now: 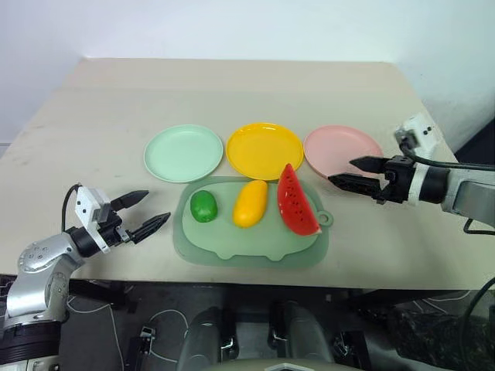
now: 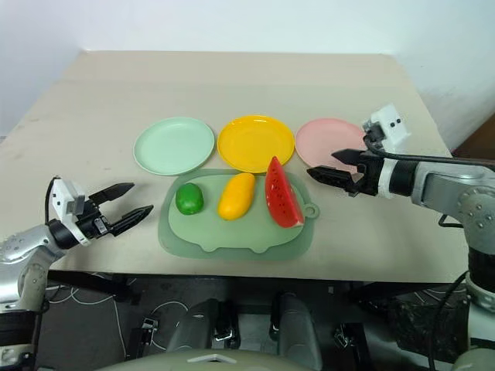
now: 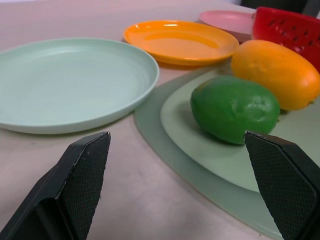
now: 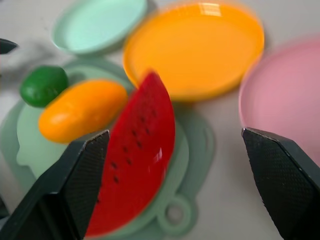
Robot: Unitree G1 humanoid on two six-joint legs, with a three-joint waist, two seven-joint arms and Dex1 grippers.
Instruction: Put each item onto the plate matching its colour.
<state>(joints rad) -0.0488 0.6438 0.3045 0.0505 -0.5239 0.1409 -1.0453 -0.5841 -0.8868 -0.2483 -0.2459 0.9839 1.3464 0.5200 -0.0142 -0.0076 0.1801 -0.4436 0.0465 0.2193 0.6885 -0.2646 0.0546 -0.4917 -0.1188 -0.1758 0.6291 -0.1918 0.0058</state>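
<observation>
Both jaws stood spread and empty: the left gripper was beside the mat, the right gripper over the pink plate. On the mat lay the green fruit, yellow mango and watermelon wedge; the green plate and yellow plate were just behind it.

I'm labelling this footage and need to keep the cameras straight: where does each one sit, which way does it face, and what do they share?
Left eye and right eye views: on the head, looking forward and down at the table; both arms show, left gripper and right gripper open.
Left wrist view: low over the table, facing the green fruit and mint plate; its own fingers show.
Right wrist view: angled down at the watermelon wedge and pink plate; own fingers show.
Shared: all see the mango and yellow plate.
</observation>
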